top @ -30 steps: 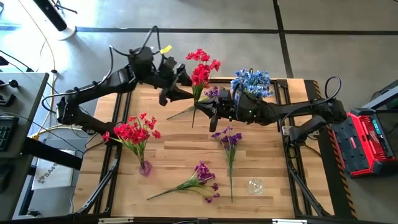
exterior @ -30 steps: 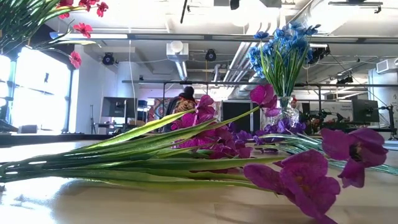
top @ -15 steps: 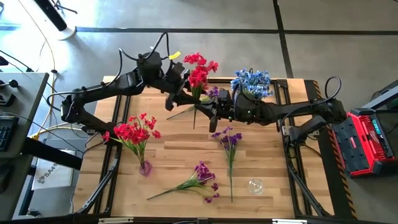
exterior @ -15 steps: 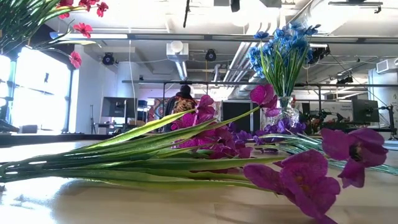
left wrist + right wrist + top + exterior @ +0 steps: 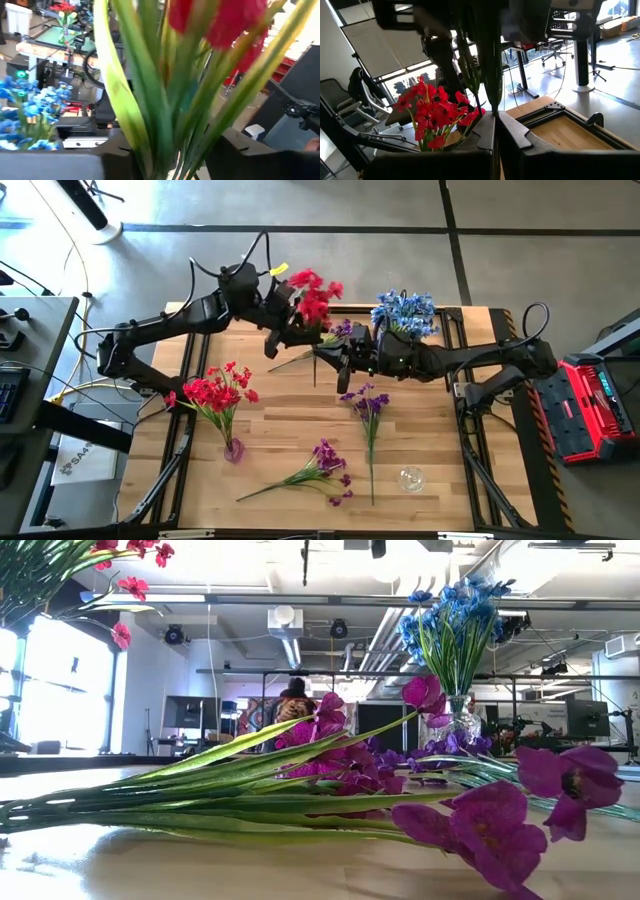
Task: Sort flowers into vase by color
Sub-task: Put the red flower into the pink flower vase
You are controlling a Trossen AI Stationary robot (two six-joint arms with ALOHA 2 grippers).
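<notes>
Overhead, table-level, 2 wrist views; all sharing the flowers (image 5: 315,298).

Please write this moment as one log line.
left claw: closing on red-blossomed green-stemmed artificial spray | right claw: shut on same spray

Red spray (image 5: 220,25) before the left end effector (image 5: 165,165) — blurred, blossoms cut off; right end effector (image 5: 495,131) fingertips hide the stem's end.

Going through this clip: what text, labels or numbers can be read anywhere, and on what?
"SA4": start of a longer marking on the white panel on the floor left of the table; the rest is too small to read.
Red case right of the table: markings too small to read.
Nothing else is legible.
</notes>
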